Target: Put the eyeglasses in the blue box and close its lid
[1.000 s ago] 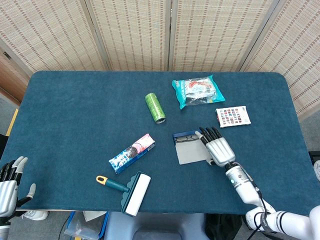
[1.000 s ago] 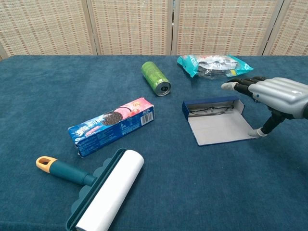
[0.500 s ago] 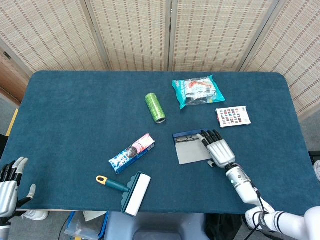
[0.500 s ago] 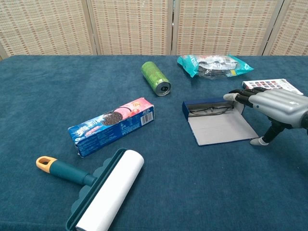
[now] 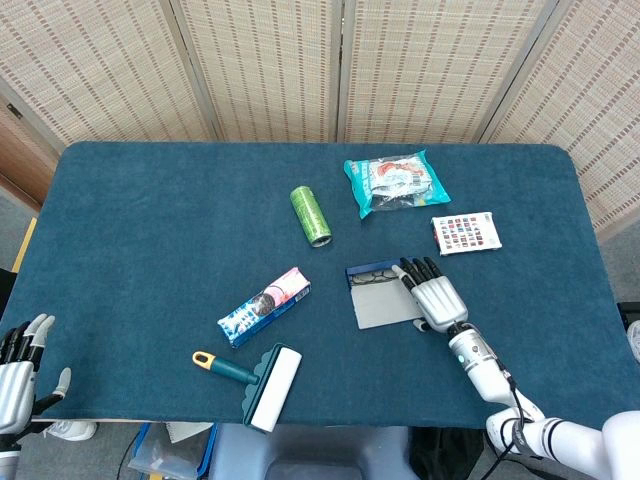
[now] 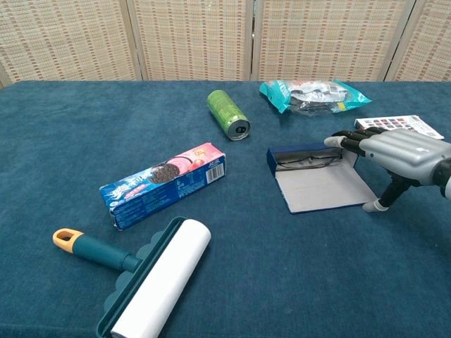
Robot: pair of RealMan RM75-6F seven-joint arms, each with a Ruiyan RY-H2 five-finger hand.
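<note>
Half-hidden eyeglasses apparently inside blue box; lid open.

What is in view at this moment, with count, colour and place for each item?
blue box: 1, blue with grey inside, right of centre, lid open flat toward the near edge.
eyeglasses: 1, dark frame, inside the blue box.
can: 1, green, lying on its side mid-table.
snack bag: 1, teal, far right of centre.
colour card: 1, white with coloured squares, right side.
biscuit box: 1, blue and pink, left of centre.
lint roller: 1, teal with white roll and yellow loop, near edge.
table: 1, blue cloth.
screen: beige woven panels behind.
left robot hand: silver, near-left corner, holding nothing.
right robot hand: silver, at the box's right end.
</note>
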